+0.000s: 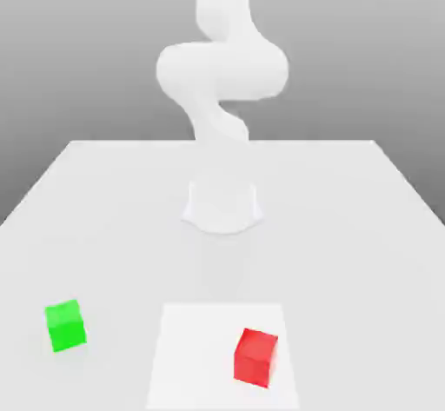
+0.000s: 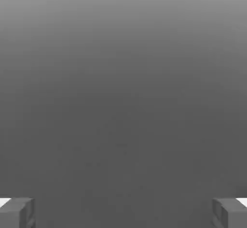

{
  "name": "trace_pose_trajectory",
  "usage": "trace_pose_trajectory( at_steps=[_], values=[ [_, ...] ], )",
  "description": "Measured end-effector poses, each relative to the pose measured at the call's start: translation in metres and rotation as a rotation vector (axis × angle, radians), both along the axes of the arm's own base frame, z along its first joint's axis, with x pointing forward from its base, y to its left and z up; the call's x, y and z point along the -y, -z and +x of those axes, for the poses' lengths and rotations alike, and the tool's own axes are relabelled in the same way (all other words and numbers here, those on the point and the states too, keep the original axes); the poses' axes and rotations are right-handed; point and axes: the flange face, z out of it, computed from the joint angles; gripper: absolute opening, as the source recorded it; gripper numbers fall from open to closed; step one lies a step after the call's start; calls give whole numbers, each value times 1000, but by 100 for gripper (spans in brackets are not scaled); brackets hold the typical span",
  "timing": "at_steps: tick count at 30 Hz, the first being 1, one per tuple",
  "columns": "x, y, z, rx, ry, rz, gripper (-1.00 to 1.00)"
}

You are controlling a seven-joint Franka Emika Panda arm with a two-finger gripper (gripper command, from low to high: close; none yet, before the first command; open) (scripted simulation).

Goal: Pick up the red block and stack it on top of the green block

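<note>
Red block sits on the white table, near its front edge, on the exterior view's right. Green block lies well apart toward that view's left. Pincer spread wide, its 2 fingers apart with plain grey between them. Arm rises behind. Backdrop grey.

The pale table carries the green block and the red block, well apart.
</note>
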Motion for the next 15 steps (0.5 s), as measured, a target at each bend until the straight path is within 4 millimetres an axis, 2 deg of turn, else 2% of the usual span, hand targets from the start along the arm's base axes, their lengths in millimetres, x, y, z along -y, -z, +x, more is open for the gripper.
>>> trace_pose_trajectory(
  at_steps=[3,7,11,15],
  values=[
    [-7,58,37,-97,43,7,0],
    [-13,138,71,-221,94,20,0],
    [-18,221,89,-342,143,38,0],
    [-23,303,93,-464,190,62,0]
  ],
)
